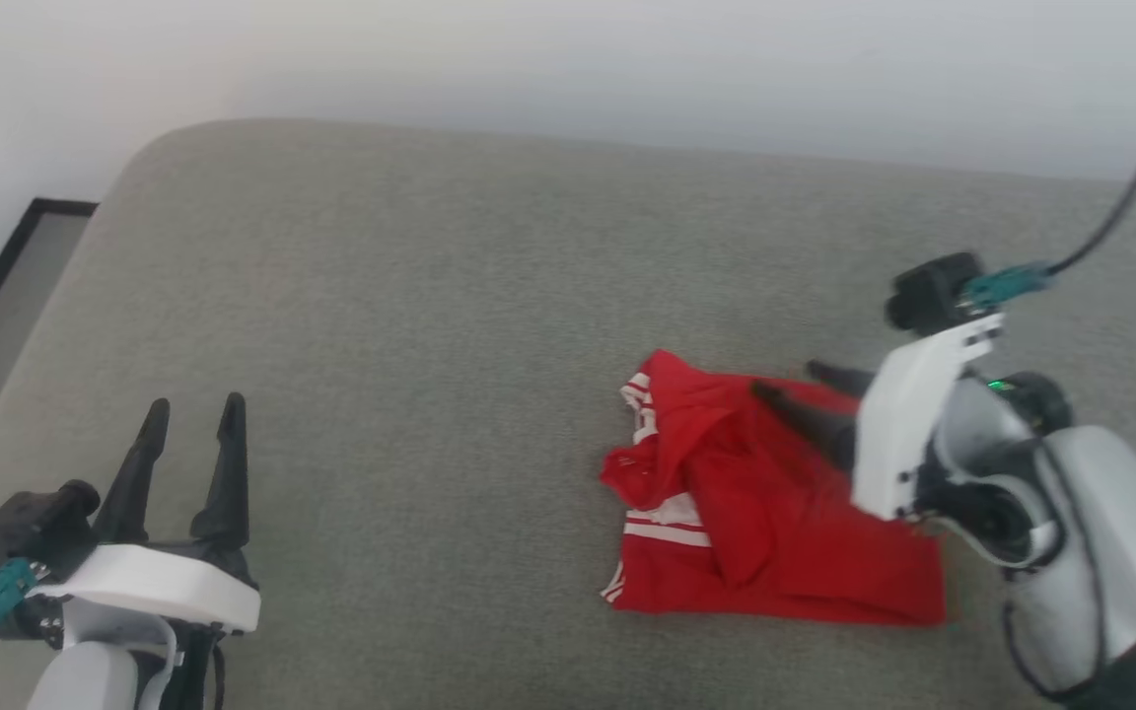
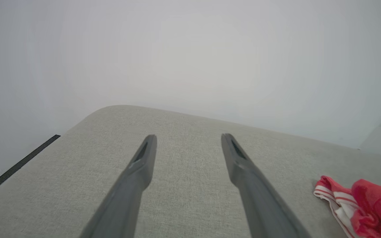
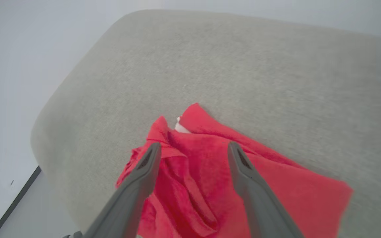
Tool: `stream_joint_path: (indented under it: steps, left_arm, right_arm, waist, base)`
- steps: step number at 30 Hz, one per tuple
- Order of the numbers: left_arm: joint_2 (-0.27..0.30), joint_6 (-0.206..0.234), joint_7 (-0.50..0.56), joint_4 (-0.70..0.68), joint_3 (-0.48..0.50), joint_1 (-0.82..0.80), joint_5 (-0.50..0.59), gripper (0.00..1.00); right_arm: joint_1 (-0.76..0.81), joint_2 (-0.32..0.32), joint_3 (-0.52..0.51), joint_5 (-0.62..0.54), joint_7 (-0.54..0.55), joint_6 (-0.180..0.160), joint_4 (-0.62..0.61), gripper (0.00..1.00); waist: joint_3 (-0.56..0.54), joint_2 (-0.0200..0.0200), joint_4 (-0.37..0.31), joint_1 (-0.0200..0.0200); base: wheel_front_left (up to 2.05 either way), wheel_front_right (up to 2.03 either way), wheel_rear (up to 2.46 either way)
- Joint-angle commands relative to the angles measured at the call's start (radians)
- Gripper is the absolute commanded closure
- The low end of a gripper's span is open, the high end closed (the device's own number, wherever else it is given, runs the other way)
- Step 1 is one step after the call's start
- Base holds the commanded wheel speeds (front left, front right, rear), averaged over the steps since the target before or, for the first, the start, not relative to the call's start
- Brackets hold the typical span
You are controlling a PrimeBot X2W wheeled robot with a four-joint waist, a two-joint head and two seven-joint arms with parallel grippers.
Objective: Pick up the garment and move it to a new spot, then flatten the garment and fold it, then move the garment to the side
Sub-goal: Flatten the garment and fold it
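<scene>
Hovering over the crumpled garment [image 1: 775, 532], right gripper [image 1: 785, 380] is gaping empty, left gripper [image 1: 195, 404] idling spread; flattening is probably pending, needing corner grips.

Home-like room, grey fabric cushion [image 1: 430, 345], plain pale wall [image 1: 568, 59]

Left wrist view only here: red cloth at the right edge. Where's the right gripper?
Observer: Right gripper is over the garment, jaws open, nothing pinched between them.
Operator: Garment flat?
Observer: No. Head view shows it crumpled in folds, striped trim bunched along its left side.
Operator: Left gripper near it?
Observer: No. Left gripper sits open at the lower left of the head view, with bare grey cushion between it and the garment.
</scene>
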Motion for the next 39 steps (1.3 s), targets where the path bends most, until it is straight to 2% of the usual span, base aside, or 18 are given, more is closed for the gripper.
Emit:
stream_joint_path:
  steps: [1,8,14,26,32,39]
  left_arm:
    - [0.003,-0.001,-0.004,-0.003,0.008,0.018,0.003,0.0]
    - [0.022,-0.001,-0.004,-0.014,0.027,0.053,0.011,0.0]
    - [0.031,-0.001,-0.004,-0.018,0.042,0.087,0.02,0.0]
    - [0.051,-0.001,-0.004,-0.039,0.068,0.166,0.04,0.0]
    - [0.054,-0.001,-0.004,-0.039,0.077,0.18,0.044,0.0]
    - [0.055,-0.001,-0.004,-0.033,0.076,0.184,0.044,0.0]
  right_arm:
    - [0.012,-0.025,-0.021,-0.003,-0.031,0.0,-0.017,0.0]
    - [0.098,-0.103,-0.121,-0.01,-0.186,0.0,-0.052,0.0]
    - [0.192,-0.145,-0.18,-0.033,-0.321,0.0,-0.061,0.0]
    - [0.353,-0.183,-0.257,-0.081,-0.598,0.0,-0.028,0.0]
    - [0.386,-0.169,-0.262,-0.088,-0.65,0.0,-0.008,0.0]
    - [0.394,-0.162,-0.261,-0.078,-0.661,0.0,-0.004,0.0]
  waist:
    - [-0.012,0.0,-0.033,0.0]
    - [-0.036,0.0,-0.1,0.0]
    - [-0.059,0.0,-0.143,0.0]
    - [-0.107,0.0,-0.197,0.0]
    - [-0.118,0.0,-0.195,0.0]
    - [-0.123,0.0,-0.187,0.0]
  base:
    - [0.0,0.0,0.0]
    - [0.0,0.0,0.0]
    - [0.0,0.0,0.0]
    - [0.0,0.0,0.0]
    - [0.0,0.0,0.0]
    - [0.0,0.0,0.0]
